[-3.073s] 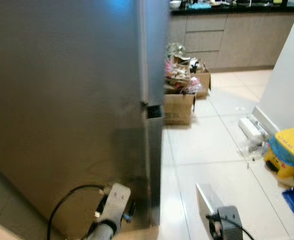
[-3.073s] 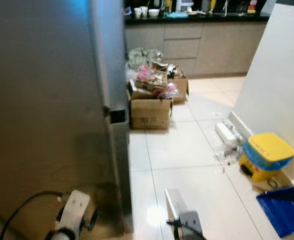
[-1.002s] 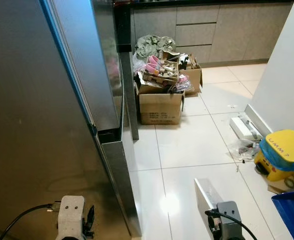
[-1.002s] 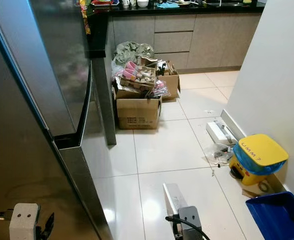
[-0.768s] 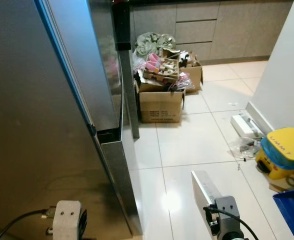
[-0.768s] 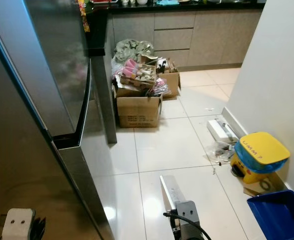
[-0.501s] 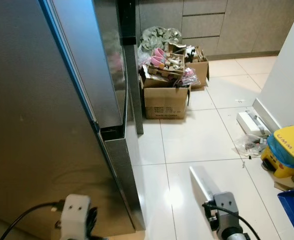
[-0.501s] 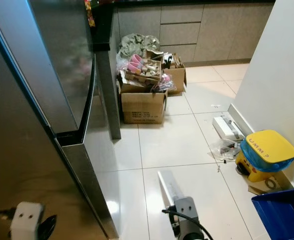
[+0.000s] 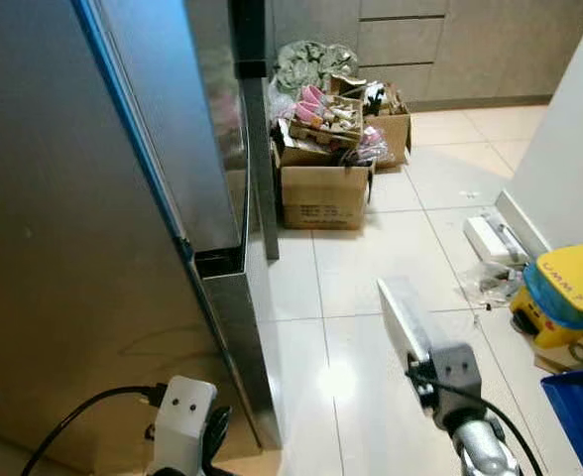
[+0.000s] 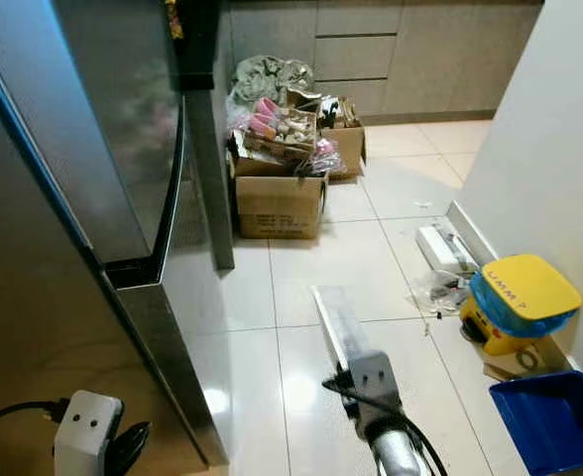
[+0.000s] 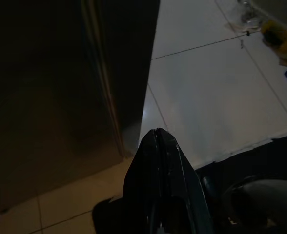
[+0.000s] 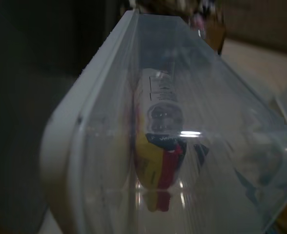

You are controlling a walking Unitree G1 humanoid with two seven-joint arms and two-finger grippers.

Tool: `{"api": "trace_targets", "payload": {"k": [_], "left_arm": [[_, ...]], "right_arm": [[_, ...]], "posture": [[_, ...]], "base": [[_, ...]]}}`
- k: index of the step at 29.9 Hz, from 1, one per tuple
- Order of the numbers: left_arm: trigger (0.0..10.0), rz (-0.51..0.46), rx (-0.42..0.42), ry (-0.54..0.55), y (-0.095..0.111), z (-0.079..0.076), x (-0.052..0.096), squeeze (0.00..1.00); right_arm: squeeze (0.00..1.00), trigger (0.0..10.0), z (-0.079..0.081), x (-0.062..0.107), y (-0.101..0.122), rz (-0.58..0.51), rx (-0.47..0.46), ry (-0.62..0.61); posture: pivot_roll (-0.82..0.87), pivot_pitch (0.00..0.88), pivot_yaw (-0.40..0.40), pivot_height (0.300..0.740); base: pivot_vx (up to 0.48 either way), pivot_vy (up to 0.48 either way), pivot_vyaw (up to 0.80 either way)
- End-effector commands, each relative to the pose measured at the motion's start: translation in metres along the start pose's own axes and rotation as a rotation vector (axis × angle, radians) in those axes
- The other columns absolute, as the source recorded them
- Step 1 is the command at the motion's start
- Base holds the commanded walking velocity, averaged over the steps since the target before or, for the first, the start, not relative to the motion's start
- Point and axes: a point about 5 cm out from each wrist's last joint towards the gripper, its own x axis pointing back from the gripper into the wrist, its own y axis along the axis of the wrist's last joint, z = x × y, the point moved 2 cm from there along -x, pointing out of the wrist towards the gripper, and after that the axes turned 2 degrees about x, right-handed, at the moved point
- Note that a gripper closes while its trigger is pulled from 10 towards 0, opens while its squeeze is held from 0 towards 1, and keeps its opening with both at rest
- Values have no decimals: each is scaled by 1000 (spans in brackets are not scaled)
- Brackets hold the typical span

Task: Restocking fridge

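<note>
**Carrying the clear box to the fridge, door shut**

Standing at the fridge (image 9: 93, 228) w/ its steel doors closed; robot faces the door edge, tiled floor (image 9: 371, 278) to the right. The right gripper (image 10: 343, 349) is pinching a clear plastic container (image 10: 333, 322), held edge-on out in front of the arm, over the floor and just beside the fridge's lower door corner. Right wrist view looks straight thru the container wall (image 12: 173, 122); a red-and-yellow packet (image 12: 158, 146) sits inside. The left gripper (image 11: 157, 139) hangs low near the fridge's bottom corner, fingers pressed together, carrying nothing.

Judgement: step in hand = get the fridge open so the container can go in; restock looks barely begun. To do it well:
- Use the free left arm for the door; the handle groove (image 9: 234, 139) is the dark gap along the door edge, higher than the arm now sits.
- Keep the container level and clear of the door's swing path, else it gets knocked.
- Don't back toward the cardboard boxes (image 9: 323, 188) or the yellow-lidded bin (image 9: 569, 302); both crowd the floor nearby.
</note>
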Motion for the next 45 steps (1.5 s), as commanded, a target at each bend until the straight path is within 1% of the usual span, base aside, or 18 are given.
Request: {"api": "trace_targets", "payload": {"k": [1,2,3,4,7,9,10,11,15,16,19,22,23,24,32,35,41,45], "left_arm": [[10000,15,0,-16,-1,-2,3,0],[10000,9,9,-20,1,-4,2,0],[10000,-2,11,-31,3,-11,-2,0],[10000,-6,8,-35,4,-13,-5,0],[10000,-8,-13,-36,4,-17,-9,0],[10000,-8,-50,-39,3,-22,-14,0],[10000,-10,-50,-47,2,-25,-15,0],[10000,-18,-32,-56,3,-30,-17,0],[10000,-36,9,-55,6,-32,-18,0],[10000,-36,9,-55,6,-32,-18,0],[10000,-55,35,-49,8,-33,-17,0],[10000,-81,28,-5,11,-28,-16,0],[10000,-81,28,-5,11,-28,-16,0],[10000,-94,3,50,11,-20,-15,0],[10000,-100,11,124,6,-11,-11,0],[10000,-108,10,150,3,-11,-16,0],[10000,-120,13,152,5,-15,-24,0],[10000,-137,12,170,8,-15,-34,0]], "right_arm": [[0,10000,7,-2,8,-24,-1,31],[0,10000,11,-3,13,-42,0,48],[0,10000,17,-5,20,-59,-4,67],[0,10000,19,-5,21,-62,-6,70],[0,10000,20,-5,21,-58,-5,75],[0,10000,19,-3,18,-44,0,83],[0,10000,17,-2,14,-25,-2,82],[0,10000,13,-1,3,22,-13,70],[0,10000,4,8,-29,166,-29,39],[0,10000,4,8,-29,166,-29,39],[0,10000,-6,22,-56,282,-40,6],[0,10000,-16,36,-73,358,-54,-37],[0,10000,-16,36,-73,358,-54,-37],[0,10000,-19,42,-78,378,-70,-60],[0,10000,-19,45,-82,389,-94,-78],[0,10000,-16,43,-82,383,-96,-69],[0,10000,-18,40,-81,381,-97,-73],[0,10000,-18,40,-81,379,-97,-75]], "posture": [[-33,162,-11,740],[-36,155,-16,740],[-46,145,-32,740],[-46,145,-32,740],[-50,134,-45,740],[-48,123,-54,740],[-45,109,-65,740],[-42,92,-77,740],[-41,62,-92,740],[-41,62,-92,740],[-39,43,-95,740],[-50,41,-84,740],[-50,41,-84,740],[-55,41,-79,740],[-60,38,-69,740],[-63,33,-71,740],[-62,30,-71,740],[-66,31,-65,740]], "base": [[0,0,0],[0,0,0],[0,0,0],[0,0,0],[0,0,0],[0,0,0],[0,0,0],[0,0,0],[0,0,0],[0,0,0],[0,0,0],[0,0,0],[0,0,0],[0,0,0],[0,0,0],[0,0,0],[0,0,0],[0,0,0]]}}
